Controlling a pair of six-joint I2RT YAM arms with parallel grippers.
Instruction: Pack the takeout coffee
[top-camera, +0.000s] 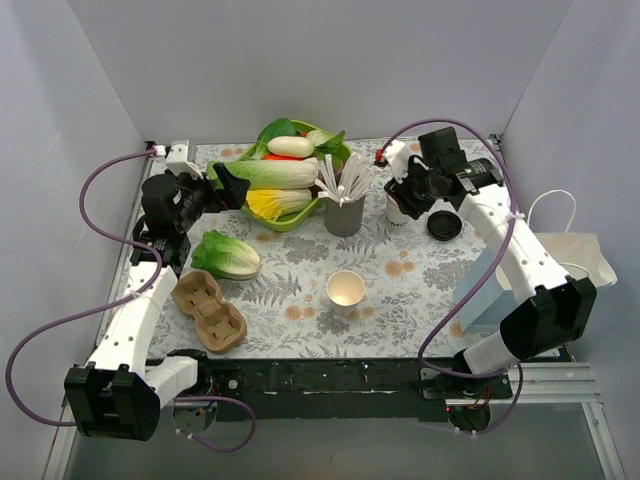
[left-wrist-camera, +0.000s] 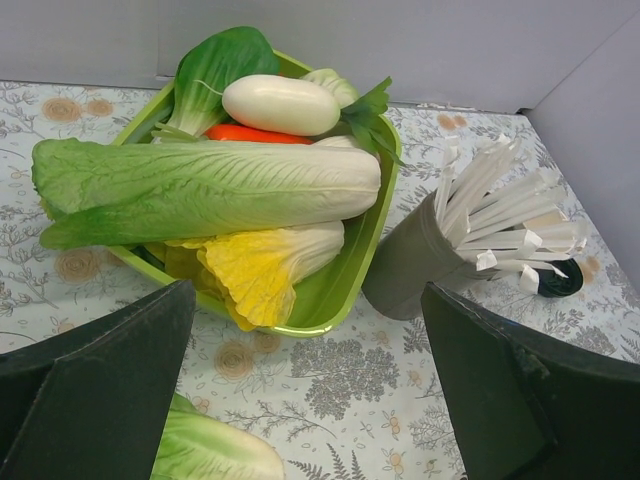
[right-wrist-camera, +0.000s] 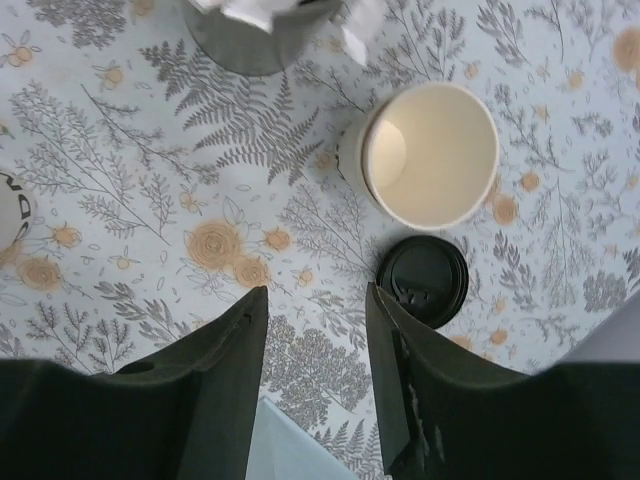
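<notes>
Two paper cups stand on the fern-print cloth. One paper cup is upright near mid-table, a touch toward 5 o'clock. It is cream-white, lidless, and pale inside. The second paper cup stands at about 1 o'clock from the first, also open and bare inside. I count one black lid, lying flat just beside the second cup at its 4 o'clock in the overhead view.

There is also one grey metal cup bristling with white straws, one green tray heaped with vegetables at 12 o'clock, one loose cabbage, one two-well cardboard carrier at 8 o'clock, and one white paper bag at 3 o'clock.

Dark lettering shows on the first cup's side at the edge of the right wrist view, but it is too cropped to read.

The right claw hangs released over the cloth by the lid, grasping nothing. The left claw is spread wide and empty, facing the tray.
</notes>
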